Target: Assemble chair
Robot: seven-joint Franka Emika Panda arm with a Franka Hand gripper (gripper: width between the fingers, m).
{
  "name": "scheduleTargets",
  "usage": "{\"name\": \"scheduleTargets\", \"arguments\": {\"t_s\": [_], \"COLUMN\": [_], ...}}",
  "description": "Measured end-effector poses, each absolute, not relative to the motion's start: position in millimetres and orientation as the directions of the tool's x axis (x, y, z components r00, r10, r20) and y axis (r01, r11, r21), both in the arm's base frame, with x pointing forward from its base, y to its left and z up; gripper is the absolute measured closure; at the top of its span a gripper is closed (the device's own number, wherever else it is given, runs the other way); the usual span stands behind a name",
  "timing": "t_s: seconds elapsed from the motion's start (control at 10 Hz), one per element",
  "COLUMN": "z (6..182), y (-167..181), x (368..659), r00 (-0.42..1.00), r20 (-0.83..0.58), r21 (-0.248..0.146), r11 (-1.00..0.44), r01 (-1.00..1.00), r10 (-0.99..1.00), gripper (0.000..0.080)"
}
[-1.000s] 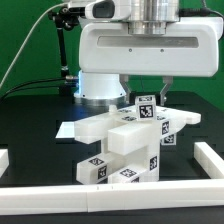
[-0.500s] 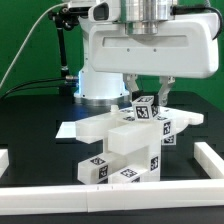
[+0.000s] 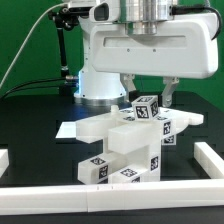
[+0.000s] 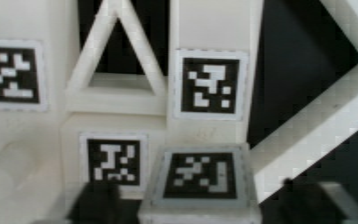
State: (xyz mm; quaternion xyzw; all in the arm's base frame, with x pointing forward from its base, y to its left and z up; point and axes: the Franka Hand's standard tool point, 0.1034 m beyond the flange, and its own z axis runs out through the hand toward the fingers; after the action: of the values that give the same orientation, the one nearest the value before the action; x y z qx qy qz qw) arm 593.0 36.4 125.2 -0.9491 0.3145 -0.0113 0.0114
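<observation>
Chair [image 3: 125, 140], part-built, stands as a stack of matte white tagged blocks near the middle of your black desk [image 3: 35, 150], with the low white rail [image 3: 214, 158] on the exterior view's right. Your gripper [image 3: 148, 93] hangs straight above the chair, just over its highest piece, a small tagged cube [image 3: 147, 106] that sits tilted on the upper block. The gripper is released: its two fingers [image 3: 128, 88] stand spread on either side of that cube, each with a dark gap between it and the cube's faces, so you are holding nothing. From the wrist view you see the same cube [image 4: 202, 172] centred between the dark fingertips [image 4: 101, 200], with its tag facing the camera and more tagged white panels and slanted bars of the chair behind it. You can't tell from either view how the cube is seated on the block below it.
</observation>
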Motion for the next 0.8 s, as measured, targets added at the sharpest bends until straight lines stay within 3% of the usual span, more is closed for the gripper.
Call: {"name": "scheduleTargets", "arguments": {"t_s": [0.3, 0.7, 0.8], "z": [125.1, 126.1, 127.1], "y": [30.4, 25.6, 27.4], "x": [589.5, 588.7, 589.4], "r00": [0.972, 0.999, 0.983], "r20": [0.025, 0.030, 0.032], "r21": [-0.027, -0.013, 0.006], "r11": [-0.972, -1.000, -0.983], "r01": [-0.232, 0.010, 0.183], "r10": [-0.233, 0.010, 0.183], "gripper": [0.0163, 0.0150, 0.0150]}}
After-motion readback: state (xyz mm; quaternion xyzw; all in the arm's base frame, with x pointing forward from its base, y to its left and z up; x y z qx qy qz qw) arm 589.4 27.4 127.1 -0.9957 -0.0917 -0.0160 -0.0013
